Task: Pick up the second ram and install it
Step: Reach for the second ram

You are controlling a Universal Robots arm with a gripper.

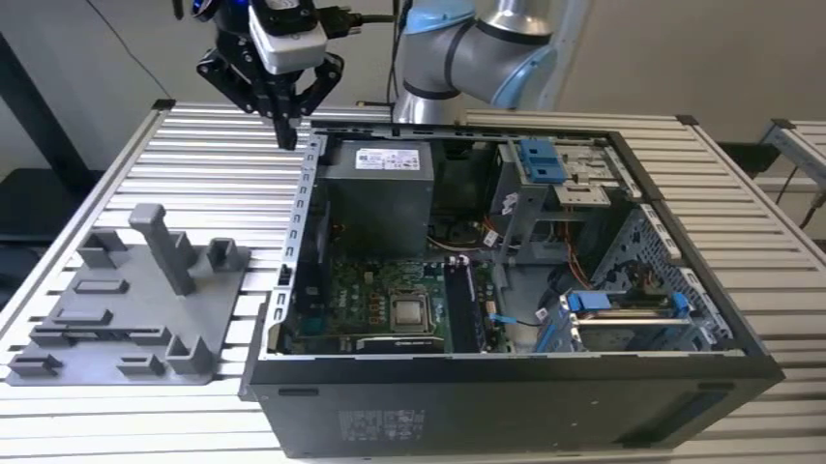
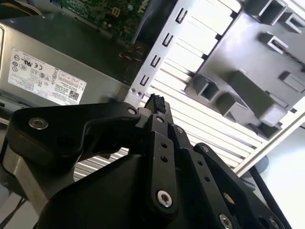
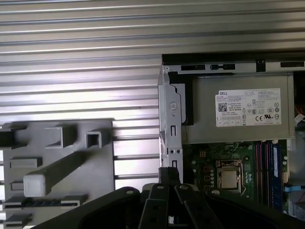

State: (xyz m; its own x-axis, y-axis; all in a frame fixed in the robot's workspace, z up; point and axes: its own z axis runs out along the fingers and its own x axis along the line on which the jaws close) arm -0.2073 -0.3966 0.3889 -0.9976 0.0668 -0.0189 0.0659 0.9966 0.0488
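Gripper (image 1: 286,135) clenched, tips together, over case (image 1: 306,208) wall; ram judged light, stiff, fragile (bare chips), so pinch its long edges.

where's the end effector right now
In the exterior view the end effector hangs at the exterior view's left, above the slatted table, just outside the open computer case's corner by the power supply.

Taking the black pincer (image 3: 167,175), fingertips together, as dial centre: a grey fixture plate (image 3: 57,167) lies on the ribbed worktop (image 3: 81,57) toward nine o'clock. The open computer case (image 3: 170,109) shows its power supply (image 3: 205,119) toward two o'clock and its motherboard (image 3: 205,160) toward three.
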